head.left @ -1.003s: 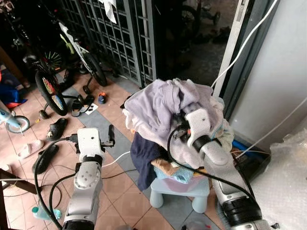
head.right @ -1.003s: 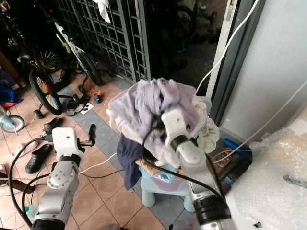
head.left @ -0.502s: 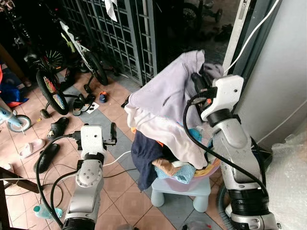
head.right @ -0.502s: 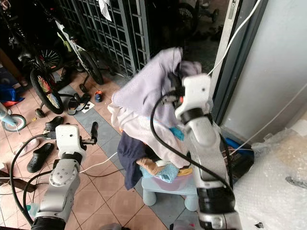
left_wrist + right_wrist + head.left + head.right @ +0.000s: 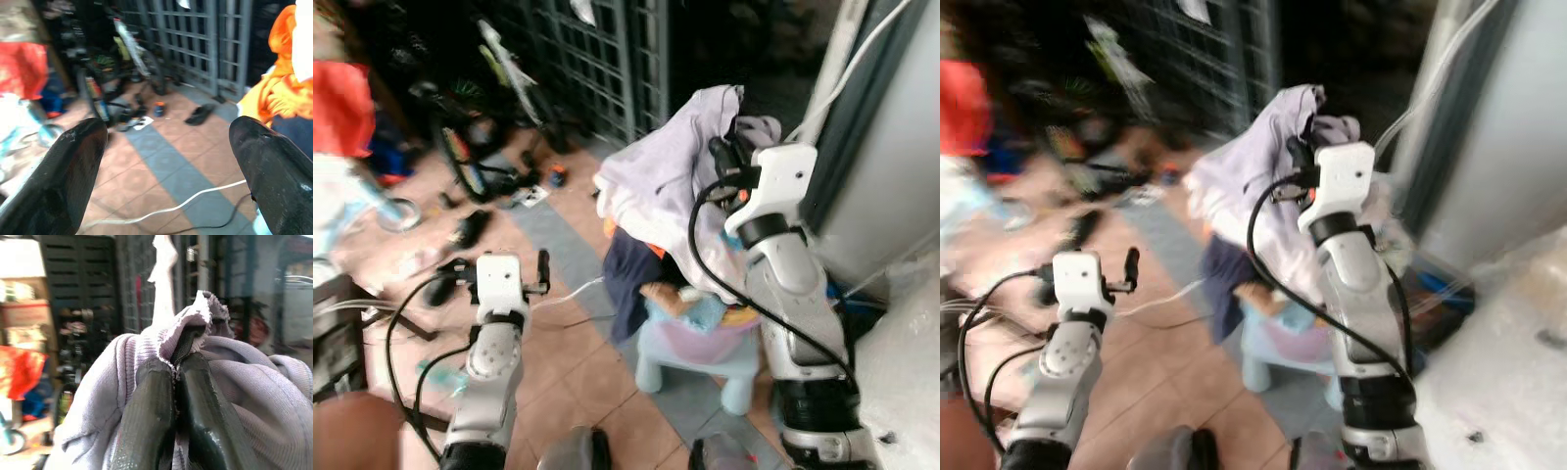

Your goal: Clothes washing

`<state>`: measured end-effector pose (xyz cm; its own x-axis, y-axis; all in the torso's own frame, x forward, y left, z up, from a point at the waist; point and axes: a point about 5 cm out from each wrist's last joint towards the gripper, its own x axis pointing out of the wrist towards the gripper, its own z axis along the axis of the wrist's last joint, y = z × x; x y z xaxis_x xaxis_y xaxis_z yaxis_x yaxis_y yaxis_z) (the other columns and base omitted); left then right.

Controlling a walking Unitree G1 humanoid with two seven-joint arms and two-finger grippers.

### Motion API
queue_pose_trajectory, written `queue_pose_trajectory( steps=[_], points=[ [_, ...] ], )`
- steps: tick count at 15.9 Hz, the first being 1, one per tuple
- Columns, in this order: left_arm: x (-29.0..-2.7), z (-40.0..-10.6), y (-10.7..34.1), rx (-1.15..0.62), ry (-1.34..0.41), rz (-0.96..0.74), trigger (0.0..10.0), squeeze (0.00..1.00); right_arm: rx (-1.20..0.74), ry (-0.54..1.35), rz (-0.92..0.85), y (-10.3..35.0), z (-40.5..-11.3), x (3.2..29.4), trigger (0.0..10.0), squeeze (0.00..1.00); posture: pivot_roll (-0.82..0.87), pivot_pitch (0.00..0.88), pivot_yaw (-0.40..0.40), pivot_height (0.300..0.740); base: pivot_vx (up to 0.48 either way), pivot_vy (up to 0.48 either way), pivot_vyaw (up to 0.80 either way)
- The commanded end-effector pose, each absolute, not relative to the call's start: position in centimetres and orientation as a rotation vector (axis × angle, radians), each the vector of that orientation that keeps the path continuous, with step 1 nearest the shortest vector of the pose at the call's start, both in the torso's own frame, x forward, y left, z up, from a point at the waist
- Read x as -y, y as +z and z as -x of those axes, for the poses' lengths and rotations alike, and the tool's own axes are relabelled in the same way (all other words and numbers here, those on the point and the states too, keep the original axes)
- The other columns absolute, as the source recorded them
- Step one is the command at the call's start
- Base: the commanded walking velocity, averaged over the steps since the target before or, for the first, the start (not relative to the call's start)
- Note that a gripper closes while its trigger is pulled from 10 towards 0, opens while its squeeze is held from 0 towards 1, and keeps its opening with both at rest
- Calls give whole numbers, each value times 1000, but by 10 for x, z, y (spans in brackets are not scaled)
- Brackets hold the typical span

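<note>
Right claw (image 5: 176, 377) pinches lilac garment (image 5: 671, 162); left claw (image 5: 166, 166) spread.

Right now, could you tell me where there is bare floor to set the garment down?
Free: the tiled floor between the left pincer and the stool, crossed by a white cable. Crowded: the heaped basin, and by the bicycle, where shoes lie.

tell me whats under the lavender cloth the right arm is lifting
Under the lavender cloth lie more clothes: a navy garment hanging over a pink tub on a pale stool. The tub's inside is covered.
</note>
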<state>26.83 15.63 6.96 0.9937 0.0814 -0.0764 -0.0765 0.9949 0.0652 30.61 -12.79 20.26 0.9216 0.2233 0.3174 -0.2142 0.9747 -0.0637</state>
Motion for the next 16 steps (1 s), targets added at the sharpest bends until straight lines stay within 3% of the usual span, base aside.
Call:
queue_pose_trajectory(
  steps=[1,5,8,11,16],
  points=[
    [-161,-268,68,-89,97,-72,10000,0,362,230,29,209,-305,126,10000,0,-74,0,111,740,-326,0,0],
    [-161,-269,68,-81,98,-57,10000,0,353,220,41,207,-304,125,10000,0,-76,0,111,740,0,0,-305],
    [-161,-270,70,-67,91,-53,10000,0,416,-27,198,220,-310,157,10000,0,-82,0,110,740,0,0,-800],
    [-159,-270,71,-59,70,-43,10000,0,382,-106,244,216,-312,171,10000,0,-84,0,109,740,0,0,-800],
    [-162,-271,74,-54,86,-11,10000,0,290,-27,238,182,-299,162,10000,0,-78,0,105,740,0,0,-800]
  ],
)
